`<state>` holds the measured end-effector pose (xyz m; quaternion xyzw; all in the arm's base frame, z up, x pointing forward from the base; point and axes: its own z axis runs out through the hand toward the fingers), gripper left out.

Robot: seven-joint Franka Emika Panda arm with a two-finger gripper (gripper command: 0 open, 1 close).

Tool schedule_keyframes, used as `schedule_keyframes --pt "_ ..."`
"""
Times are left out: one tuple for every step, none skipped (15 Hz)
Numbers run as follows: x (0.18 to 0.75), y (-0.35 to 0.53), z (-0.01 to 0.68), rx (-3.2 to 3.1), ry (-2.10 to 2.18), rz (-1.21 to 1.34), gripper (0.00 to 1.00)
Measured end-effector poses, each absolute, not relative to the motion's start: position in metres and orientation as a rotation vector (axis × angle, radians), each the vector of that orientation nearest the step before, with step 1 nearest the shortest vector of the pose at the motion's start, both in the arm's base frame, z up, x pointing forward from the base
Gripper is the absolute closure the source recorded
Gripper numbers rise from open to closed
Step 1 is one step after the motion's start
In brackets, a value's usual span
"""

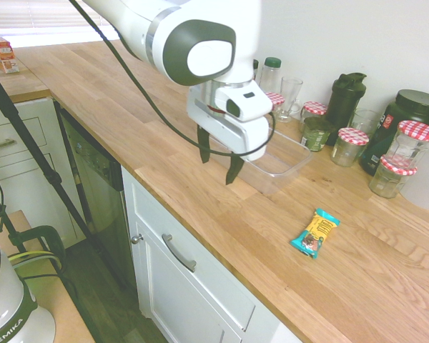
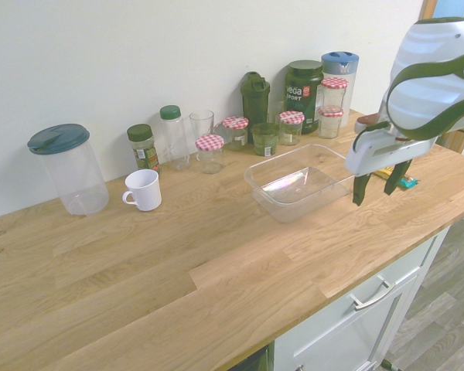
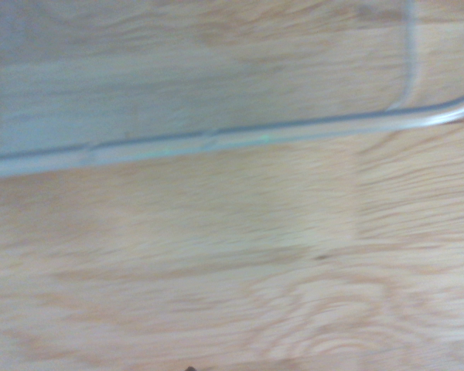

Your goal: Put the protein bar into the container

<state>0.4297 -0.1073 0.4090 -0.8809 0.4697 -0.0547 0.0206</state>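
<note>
arm: reaching in | gripper (image 1: 220,166): angled downward, raised, empty | fingers (image 1: 234,170): spread apart

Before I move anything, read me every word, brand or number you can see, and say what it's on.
"vega SPORT": the dark tub with a black lid.
"FRA", cut off by the picture's edge: the robot arm.
"EMIKA": the robot's white base.
Too small or blurred: print on the protein bar and green-lidded jar.
</note>
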Motion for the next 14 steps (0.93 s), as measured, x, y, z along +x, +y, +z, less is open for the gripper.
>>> schedule_keyframes --pt "0.432 -0.131 0.411 -2.715 1.486 -0.184 0.0" --pt "0.436 -0.152 0.412 -2.708 1.504 -0.203 0.0" --pt "0.441 -0.172 0.41 -2.703 1.521 -0.219 0.0" --pt "0.447 -0.187 0.404 -2.699 1.535 -0.228 0.0" --pt "0.452 -0.2 0.397 -2.698 1.546 -0.229 0.0" --pt "0.458 -0.211 0.39 -2.701 1.55 -0.228 0.0" --pt "0.464 -0.219 0.385 -2.703 1.553 -0.228 0.0" --pt "0.47 -0.228 0.38 -2.706 1.557 -0.226 0.0" --pt "0.474 -0.237 0.378 -2.709 1.559 -0.227 0.0" --pt "0.479 -0.246 0.378 -2.712 1.56 -0.235 0.0" --pt "0.484 -0.252 0.377 -2.716 1.56 -0.241 0.0" --pt "0.49 -0.257 0.378 -2.722 1.557 -0.25 0.0" --pt "0.494 -0.26 0.378 -2.727 1.554 -0.255 0.0" --pt "0.499 -0.263 0.376 -2.734 1.547 -0.255 0.0"
